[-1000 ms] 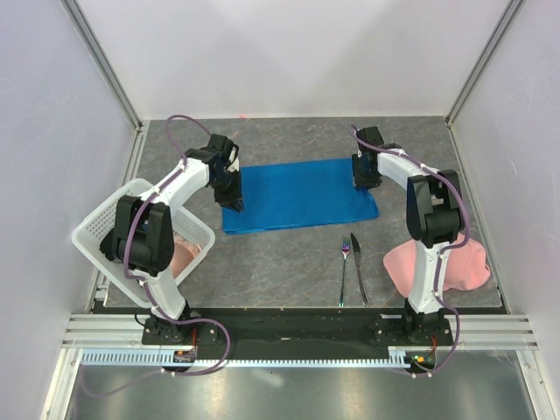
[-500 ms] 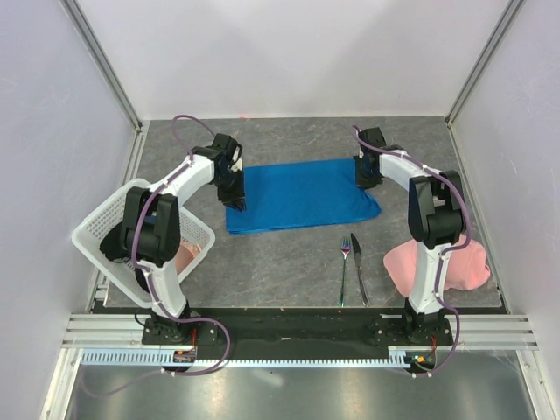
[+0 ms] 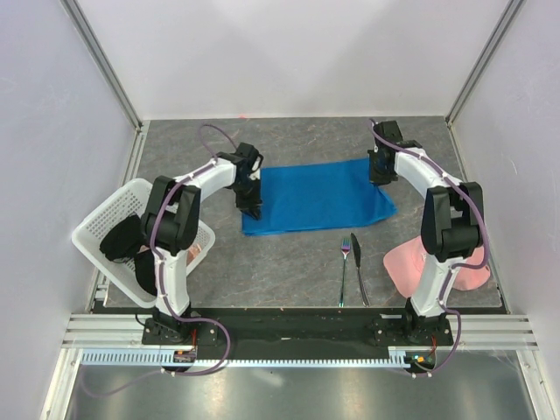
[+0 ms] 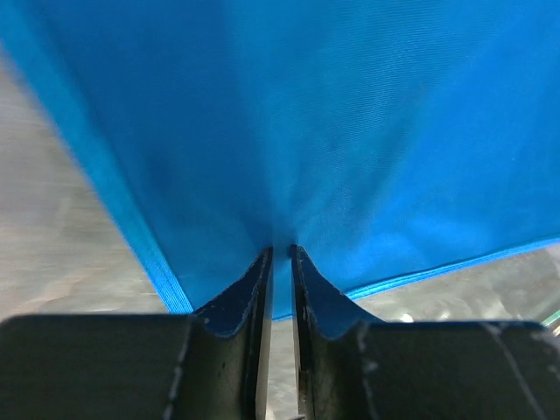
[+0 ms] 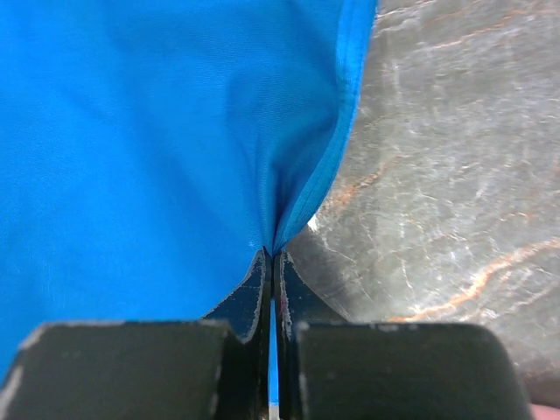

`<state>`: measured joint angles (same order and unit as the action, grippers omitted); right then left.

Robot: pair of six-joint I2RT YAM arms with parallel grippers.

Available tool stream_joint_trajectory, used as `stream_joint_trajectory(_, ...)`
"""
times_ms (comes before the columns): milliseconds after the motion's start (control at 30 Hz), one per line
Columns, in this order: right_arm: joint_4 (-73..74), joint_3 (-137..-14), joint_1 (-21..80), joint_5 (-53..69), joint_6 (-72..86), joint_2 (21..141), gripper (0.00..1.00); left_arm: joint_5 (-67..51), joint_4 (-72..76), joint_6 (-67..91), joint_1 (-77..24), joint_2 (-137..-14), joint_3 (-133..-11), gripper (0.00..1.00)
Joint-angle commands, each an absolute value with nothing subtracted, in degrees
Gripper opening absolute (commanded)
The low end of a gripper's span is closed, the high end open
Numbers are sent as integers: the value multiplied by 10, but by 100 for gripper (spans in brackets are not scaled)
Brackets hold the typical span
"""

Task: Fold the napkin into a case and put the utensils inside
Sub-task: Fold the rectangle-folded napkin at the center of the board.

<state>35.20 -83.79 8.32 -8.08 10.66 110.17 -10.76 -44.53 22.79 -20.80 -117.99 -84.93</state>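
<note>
The bright blue napkin [image 3: 319, 197] lies folded as a wide flat rectangle in the middle of the table. My left gripper [image 3: 252, 208] is at its near-left corner, with the jaws nearly together on a pinch of napkin [image 4: 350, 131] that puckers at the tips [image 4: 281, 251]. My right gripper [image 3: 381, 175] is at the far-right edge, shut on the hem of the napkin [image 5: 131, 131], which bunches into the jaws [image 5: 272, 253]. The utensils lie side by side nearer the arms' bases: the fork [image 3: 345, 267] on the left, the knife [image 3: 359, 267] on the right, both clear of the cloth.
A white mesh basket [image 3: 96, 232] with something pale pink in it stands at the left, beside the left arm. A pale pink cloth [image 3: 398, 262] lies at the right near the right arm's base. Grey walls and metal rails close in the marbled table [image 5: 455, 175].
Both arms have moved to the right and the napkin has slid right with them. The right gripper's jaws have closed on the napkin's right edge.
</note>
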Motion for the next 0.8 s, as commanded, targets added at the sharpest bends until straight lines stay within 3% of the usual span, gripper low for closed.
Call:
stream_joint_trajectory(0, 372, -849, 83, -95, 108, 1064, 0, -126, -426, 263, -257, -1190, -874, 20)
stream_joint_trajectory(333, 414, -881, 145, -55, 155, 1042, 0, -108, -435, 264, -258, -1130, -870, 20)
stream_joint_trajectory(767, 446, -1004, 243, -10, 240, 1129, 0, -102, -396, 250, -214, -1142, -772, 15)
